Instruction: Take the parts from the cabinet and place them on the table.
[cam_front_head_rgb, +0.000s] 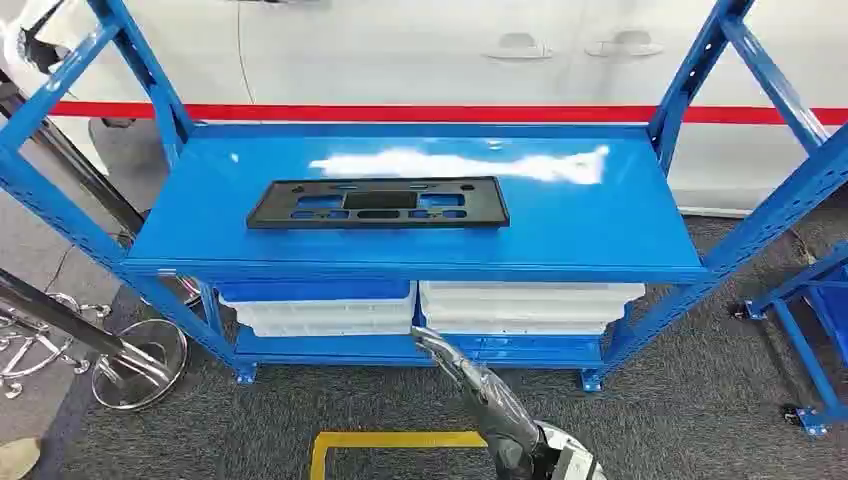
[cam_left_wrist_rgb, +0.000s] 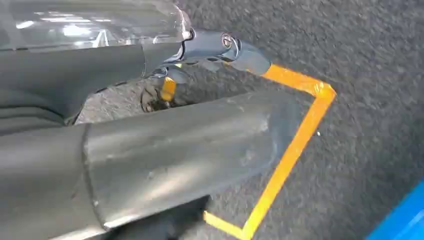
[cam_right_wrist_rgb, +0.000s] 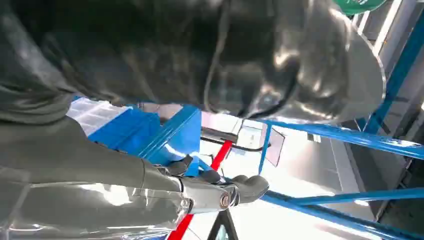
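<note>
Dark grey carpet (cam_front_head_rgb: 700, 420) underfoot, marked with a yellow tape outline (cam_front_head_rgb: 395, 440) nearest the robot, just short of the blue rack (cam_front_head_rgb: 600, 225). Right hand (cam_front_head_rgb: 440, 350) raised from below toward the rack's lower level, reaching just in front of the bins; nothing seen in its grasp, fingers (cam_right_wrist_rgb: 250, 186) stretched forward in the right wrist view, though how far they are parted cannot be told. Left hand (cam_left_wrist_rgb: 225, 50) hanging over the carpet beside the tape outline, fingers extended, holding nothing. Under the rack's top shelf, two bins side by side: a blue-topped bin (cam_front_head_rgb: 315, 305) to the left, a white bin (cam_front_head_rgb: 525, 305) to the right. On the top shelf, lying flat and left of centre, the black plastic part (cam_front_head_rgb: 378, 203), untouched, well above the right hand. Behind the rack, a white car body (cam_front_head_rgb: 450, 50) with a red stripe (cam_front_head_rgb: 400, 112). Left of the rack, chrome stand bases (cam_front_head_rgb: 130, 375) on the floor.
</note>
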